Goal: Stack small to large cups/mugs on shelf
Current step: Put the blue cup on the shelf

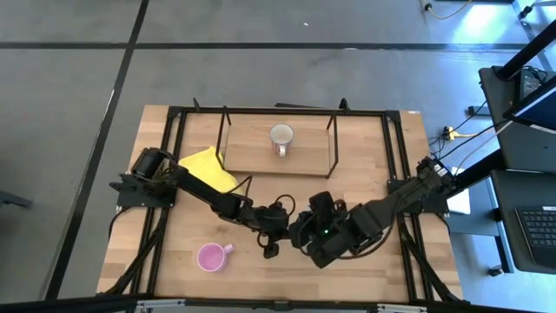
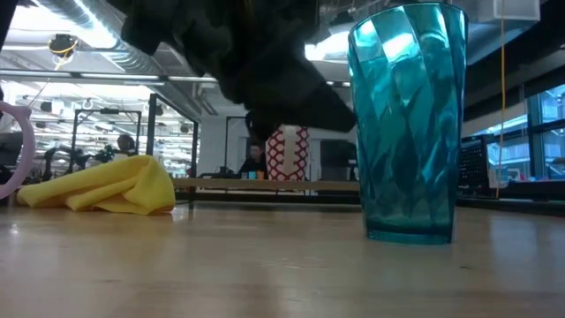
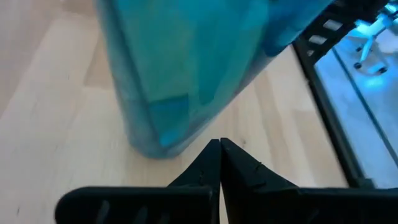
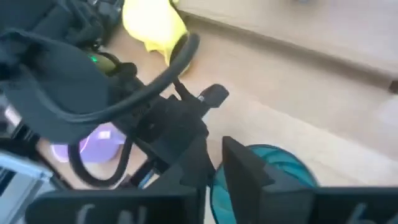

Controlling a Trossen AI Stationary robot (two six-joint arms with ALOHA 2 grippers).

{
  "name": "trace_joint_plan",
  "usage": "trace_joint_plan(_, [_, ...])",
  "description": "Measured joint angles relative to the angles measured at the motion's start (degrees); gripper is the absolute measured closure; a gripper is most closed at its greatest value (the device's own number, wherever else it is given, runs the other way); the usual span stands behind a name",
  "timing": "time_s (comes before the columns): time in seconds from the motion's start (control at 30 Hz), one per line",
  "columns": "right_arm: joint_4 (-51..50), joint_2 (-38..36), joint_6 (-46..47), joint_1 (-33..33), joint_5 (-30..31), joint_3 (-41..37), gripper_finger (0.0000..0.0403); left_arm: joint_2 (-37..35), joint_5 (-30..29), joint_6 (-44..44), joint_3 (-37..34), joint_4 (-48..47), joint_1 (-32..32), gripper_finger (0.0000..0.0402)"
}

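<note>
The teal tumbler (image 2: 406,124) stands upright on its base on the tabletop; the arms hide it in the high view. My left gripper (image 3: 219,155) is shut, its tips beside the tumbler's middle with nothing between them. My right gripper (image 4: 216,180) hovers above the tumbler's rim (image 4: 280,165), its fingers a narrow gap apart with nothing between them. The white mug (image 1: 281,137) stands on the board of the shelf (image 1: 252,149). The pink mug (image 1: 211,256) sits mouth up on the table near its front left.
A crumpled yellow cloth (image 1: 208,168) lies by the shelf's left end. Both arms (image 1: 365,222) meet over the table's middle. The shelf's black rods (image 1: 331,139) rise around the board. Bare tabletop shows at the near right.
</note>
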Motion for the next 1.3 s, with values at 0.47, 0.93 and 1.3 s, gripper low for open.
trace_joint_plan(0.47, [-20.44, -0.11, -0.76, -1.38, -24.90, 3.92, 0.0225, -9.19, -4.01, 0.62, 0.00, -13.75, -2.75, 0.0348])
trace_joint_plan(0.93, [-6.92, -0.04, -1.59, -4.33, -29.50, -9.75, 0.0168, -29.75, -20.86, -0.77, 0.00, -30.34, -8.04, 0.0318])
trace_joint_plan(1.3, [-5.62, -0.04, -1.43, -5.92, -29.47, -10.91, 0.0291, -31.88, -22.81, -1.81, 0.00, -33.95, -10.13, 0.0327])
